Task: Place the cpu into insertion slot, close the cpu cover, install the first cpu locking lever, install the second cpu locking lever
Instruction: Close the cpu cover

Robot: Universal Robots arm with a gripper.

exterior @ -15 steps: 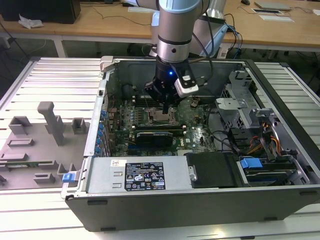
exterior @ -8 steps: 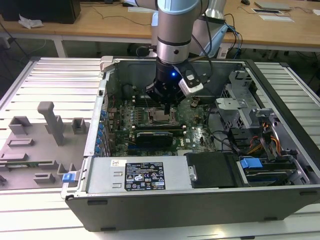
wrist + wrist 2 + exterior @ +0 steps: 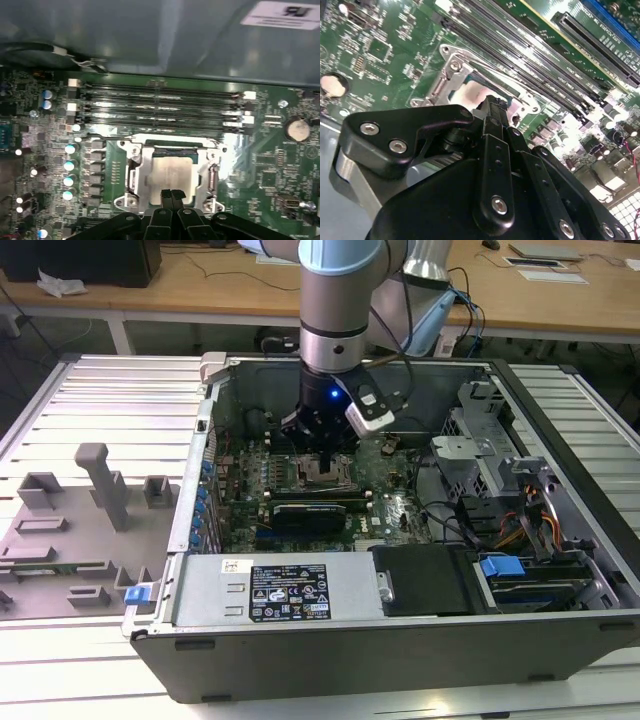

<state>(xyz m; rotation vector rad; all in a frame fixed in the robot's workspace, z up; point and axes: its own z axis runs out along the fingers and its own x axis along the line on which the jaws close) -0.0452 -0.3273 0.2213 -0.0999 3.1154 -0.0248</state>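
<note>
Black, the gripper has its fingers pressed together with nothing between them. The tips are down at the near edge of the cpu; I cannot tell whether they touch it. This silvery cpu sits in the socket, and the cover lies flat around it. Beyond run the memory slots, then the case wall.

The exterior view looks down, from some way off, into the open computer case. Both wrist views look closely past the gripper at the cpu socket, each from a different angle.
</note>
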